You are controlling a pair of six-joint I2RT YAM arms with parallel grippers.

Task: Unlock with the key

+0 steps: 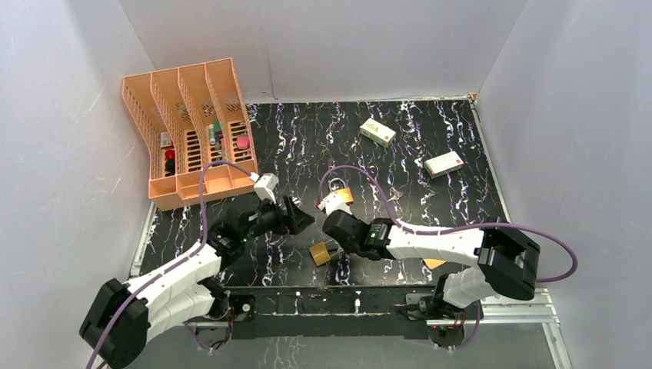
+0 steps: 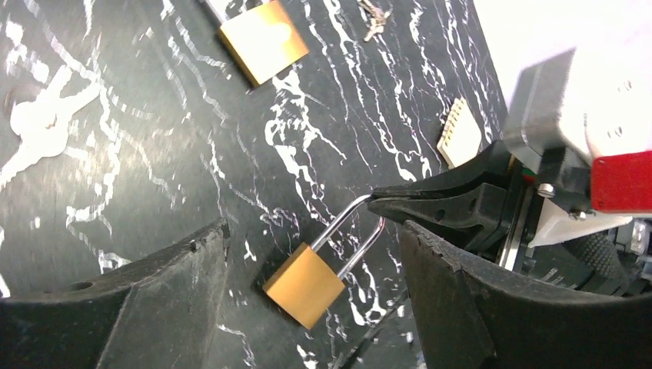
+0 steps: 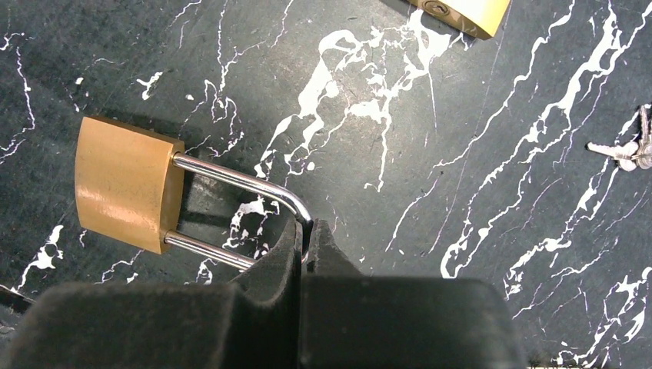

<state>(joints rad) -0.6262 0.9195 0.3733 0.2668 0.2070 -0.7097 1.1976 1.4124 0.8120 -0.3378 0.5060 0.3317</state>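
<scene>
- My right gripper pinches the steel shackle of the brass-bodied padlock, bracing it.
- My left gripper, spread wide, should next fetch the tiny silver key bunch.

Plain white walls stand on three sides of the counter. The counter top is black with thin white lines, like marble.

No legible text anywhere. White box and second white box on the desk carry print, too small to read. Brass padlock and second padlock show blank faces. Labels in the orange rack are unreadable.
</scene>
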